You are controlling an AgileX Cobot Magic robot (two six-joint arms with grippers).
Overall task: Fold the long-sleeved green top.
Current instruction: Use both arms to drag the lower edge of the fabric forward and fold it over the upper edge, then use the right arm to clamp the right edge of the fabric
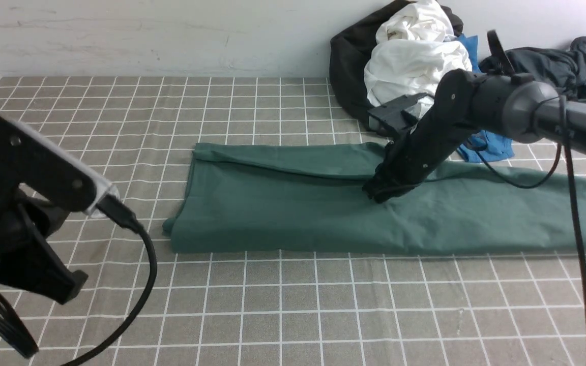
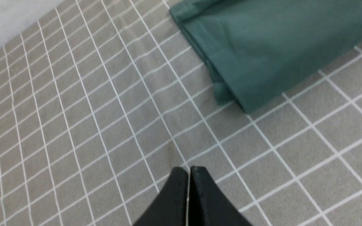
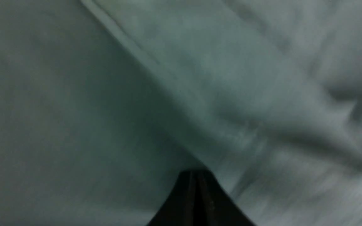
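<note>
The green long-sleeved top (image 1: 283, 203) lies folded into a long band across the middle of the checked tablecloth and runs past the right edge of the front view. My right gripper (image 1: 374, 194) is shut, tips down on the top's middle near its back fold. In the right wrist view the shut gripper (image 3: 195, 172) touches the green cloth (image 3: 74, 110), with no cloth visibly between the jaws. My left gripper (image 1: 71, 287) is shut and empty at the front left, above bare tablecloth. The left wrist view shows it (image 2: 189, 170) short of the top's left end (image 2: 262, 47).
A pile of clothes sits at the back right against the wall: a black garment (image 1: 349, 61), a white one (image 1: 415, 56), a bright blue shirt (image 1: 489, 145) and a dark grey garment (image 1: 562, 66). The checked tablecloth (image 1: 298, 305) covers the table.
</note>
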